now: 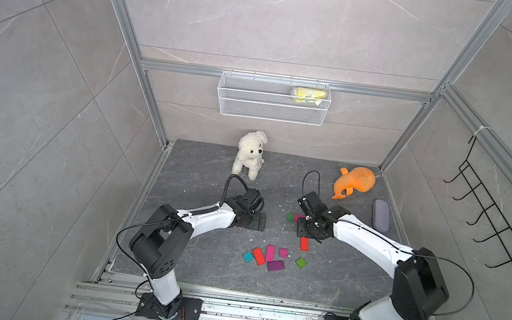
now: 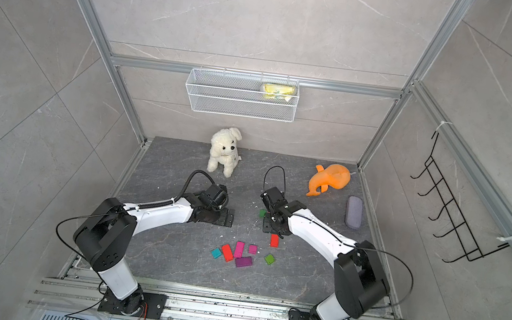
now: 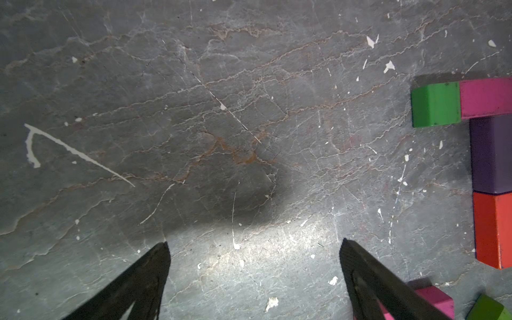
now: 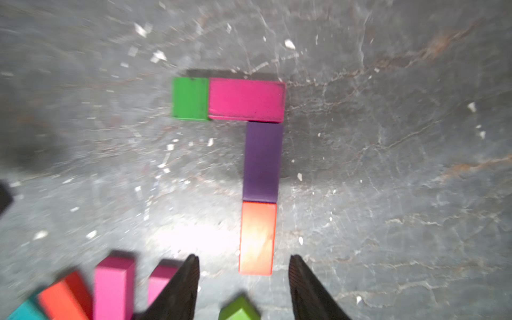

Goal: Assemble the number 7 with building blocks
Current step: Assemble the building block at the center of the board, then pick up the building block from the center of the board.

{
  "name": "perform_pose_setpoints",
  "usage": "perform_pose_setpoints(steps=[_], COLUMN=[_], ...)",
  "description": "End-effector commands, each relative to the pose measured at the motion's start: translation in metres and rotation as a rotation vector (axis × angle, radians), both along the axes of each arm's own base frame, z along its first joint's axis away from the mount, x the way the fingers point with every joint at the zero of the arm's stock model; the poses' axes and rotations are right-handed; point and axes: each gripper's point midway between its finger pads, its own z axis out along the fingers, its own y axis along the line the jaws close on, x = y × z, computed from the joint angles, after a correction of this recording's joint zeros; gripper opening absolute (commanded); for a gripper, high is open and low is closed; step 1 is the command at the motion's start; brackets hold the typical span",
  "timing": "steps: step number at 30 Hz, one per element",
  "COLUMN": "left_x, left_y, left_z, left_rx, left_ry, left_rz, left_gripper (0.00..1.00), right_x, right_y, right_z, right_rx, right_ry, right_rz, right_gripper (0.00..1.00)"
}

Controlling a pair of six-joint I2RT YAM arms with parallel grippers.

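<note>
While the number 7 [image 4: 261, 162] is lying flat on the veined grey slate table [image 1: 201, 267], the right gripper [image 4: 244, 256] is hovering right above it, jaws partly apart and empty, the red stem block [image 1: 304, 244] poking out at its six o'clock. The left gripper [image 3: 255, 241] is gaping wide at the figure's nine o'clock. Matte, square-edged loose building blocks [image 1: 270, 252] are lying scattered at seven o'clock.

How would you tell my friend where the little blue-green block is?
On the dark grey stone tabletop, look between the white left arm and white right arm, near their grippers, for a loose cluster of small flat coloured blocks. The small teal square block lies at the cluster's end toward the left arm, beside a long red rectangular block. It is the only teal piece there.
</note>
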Motion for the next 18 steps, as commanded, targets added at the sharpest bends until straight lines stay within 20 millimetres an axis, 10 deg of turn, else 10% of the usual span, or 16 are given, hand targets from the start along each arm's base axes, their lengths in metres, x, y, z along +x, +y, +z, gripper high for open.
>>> perform_pose_setpoints(steps=[1, 18], left_x=[-0.001, -0.078], left_y=[0.004, -0.051], left_z=[0.012, 0.049], left_rx=[-0.012, -0.298], left_ry=[-0.029, 0.023], left_rz=[-0.013, -0.400], left_gripper=[1.00, 1.00], right_x=[-0.030, -0.105], right_y=[-0.007, 0.002], right_z=[-0.011, -0.049], right_rx=[-0.027, -0.085], right_ry=[0.052, 0.165], right_rz=[0.058, 0.284], right_gripper=[0.56, 0.55])
